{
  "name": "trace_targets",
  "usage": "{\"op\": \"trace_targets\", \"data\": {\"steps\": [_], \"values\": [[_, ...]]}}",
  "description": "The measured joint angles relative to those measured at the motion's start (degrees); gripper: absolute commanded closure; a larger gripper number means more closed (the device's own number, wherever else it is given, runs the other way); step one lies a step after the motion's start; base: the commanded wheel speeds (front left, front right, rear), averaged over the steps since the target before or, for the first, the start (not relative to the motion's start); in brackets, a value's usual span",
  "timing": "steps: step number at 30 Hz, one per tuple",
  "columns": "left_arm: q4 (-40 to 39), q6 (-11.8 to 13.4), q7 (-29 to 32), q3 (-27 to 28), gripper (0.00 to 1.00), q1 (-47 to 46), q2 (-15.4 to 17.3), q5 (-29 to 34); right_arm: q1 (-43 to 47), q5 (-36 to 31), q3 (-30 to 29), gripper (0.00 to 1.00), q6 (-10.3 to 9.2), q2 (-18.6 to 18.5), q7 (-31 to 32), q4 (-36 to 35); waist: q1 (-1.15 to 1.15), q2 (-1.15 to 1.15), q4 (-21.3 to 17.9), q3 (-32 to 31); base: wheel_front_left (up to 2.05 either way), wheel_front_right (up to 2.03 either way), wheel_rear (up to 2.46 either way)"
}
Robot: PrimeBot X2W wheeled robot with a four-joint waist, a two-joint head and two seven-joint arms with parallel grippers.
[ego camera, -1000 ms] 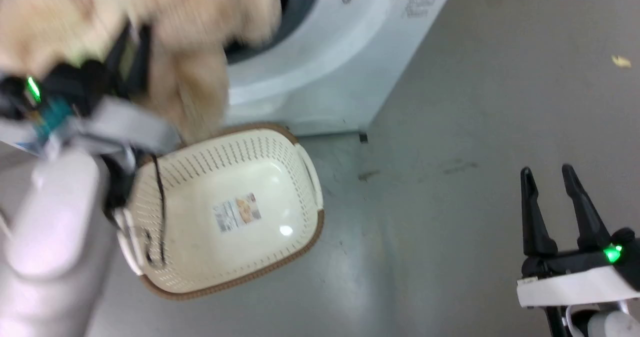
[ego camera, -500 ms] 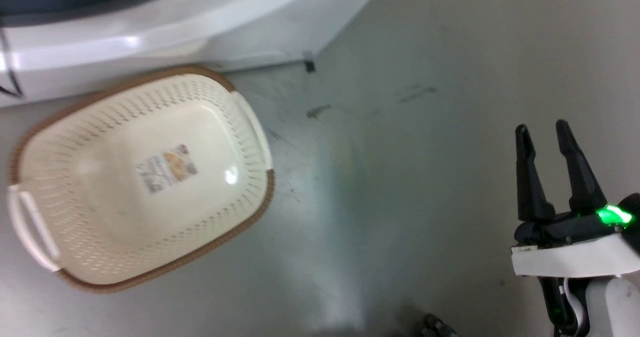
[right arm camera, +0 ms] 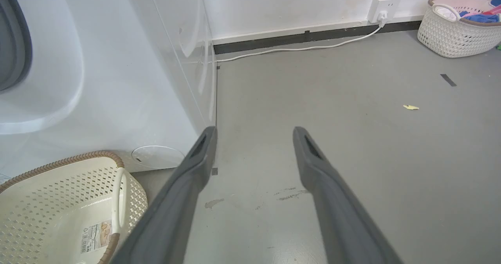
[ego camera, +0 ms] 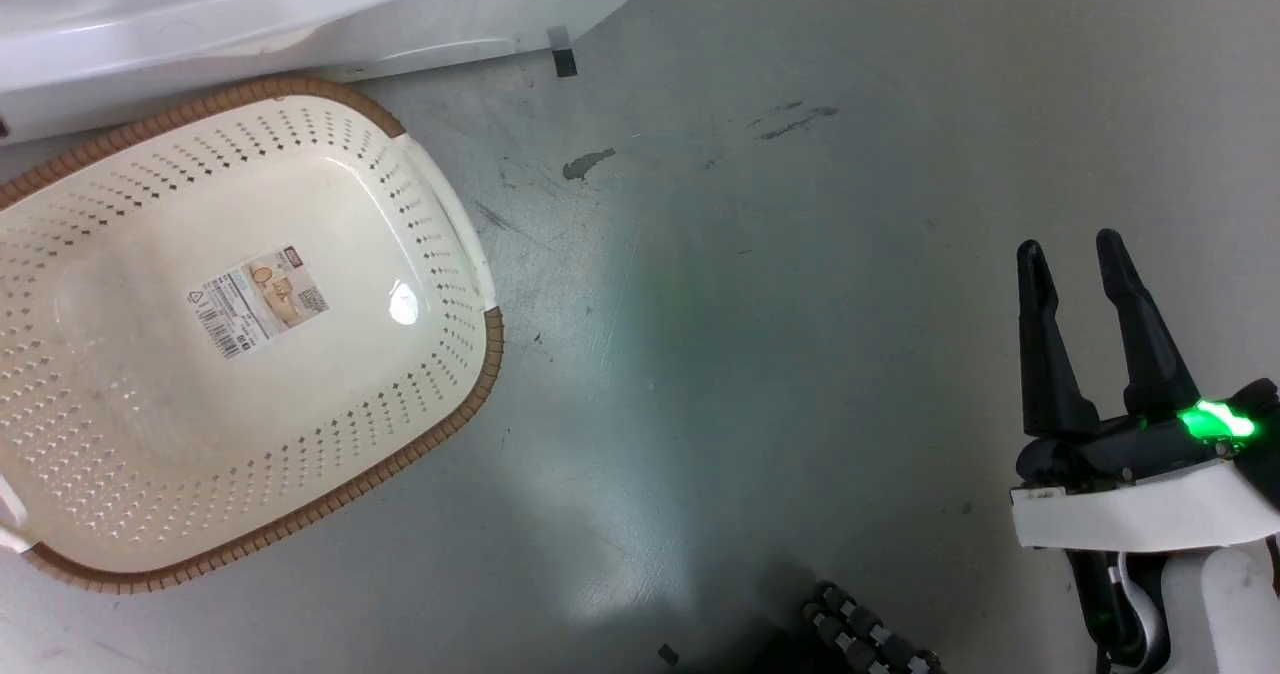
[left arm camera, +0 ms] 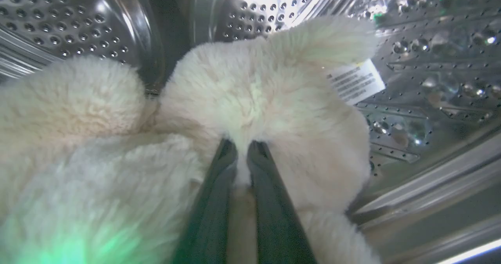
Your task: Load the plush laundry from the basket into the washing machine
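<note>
Inside the washing machine (left arm camera: 430, 185), your left claw (left arm camera: 242, 146) is clenched on the plush laundry (left arm camera: 254, 99), its two dark fingers (left arm camera: 219, 185) nearly together with a fold of cream fur pinched between them. The toy lies within the perforated steel drum (left arm camera: 78, 21), and its white tag (left arm camera: 356, 82) sticks out at 2 o'clock against the shiny wall. In your head view the basket (ego camera: 488, 354) sits on the grey floor (ego camera: 800, 304) at 9 o'clock, just beside the washer's white base at 11 o'clock, with nothing on its floor but the label sticker (ego camera: 258, 299). Your right claw (ego camera: 1070, 246) hangs at 4 o'clock, well apart from the basket, released, fingers spread and holding nothing, a green light glowing on its wrist. From the right wrist, those fingers point across bare floor beside the machine's white side. At 2 o'clock in that view a second basket (right arm camera: 454, 37) of coloured cloth stands near the wall socket (right arm camera: 382, 7) and its white cable (right arm camera: 297, 48).
</note>
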Motion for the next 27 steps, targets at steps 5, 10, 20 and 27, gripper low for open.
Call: {"op": "trace_targets", "data": {"steps": [5, 10, 20, 27], "values": [[2.5, 0.0, 0.1, -3.8, 0.48, -0.7, -1.1, -2.0, -0.5, -0.2, -0.2, 0.00, 0.00, 0.0, 0.0, 0.0, 0.00, 0.00, 0.8, -0.2, 0.00, 0.00, 0.00], [4.5, 0.0, -4.4, -5.8, 0.00, 0.6, -1.1, -4.6, -0.5, -1.5, -1.6, 0.00, 0.00, 0.0, 0.0, 0.0, 0.00, 0.00, 1.8, -2.3, 0.00, 0.00, 0.00], [7.4, 0.0, -19.4, -6.0, 0.00, 14.0, -4.7, -9.7, 1.2, -8.3, -4.8, 0.00, 0.00, 0.0, 0.0, 0.2, -0.01, 0.00, 5.6, -12.1, 0.00, 0.00, 0.00], [-1.6, 1.1, -21.2, -3.8, 0.00, 28.4, -7.7, -11.2, 4.6, -12.2, -5.7, 0.00, 0.00, 0.0, 0.0, 0.5, -0.02, 0.00, 9.6, -21.8, 0.00, 0.00, 0.00]]}}
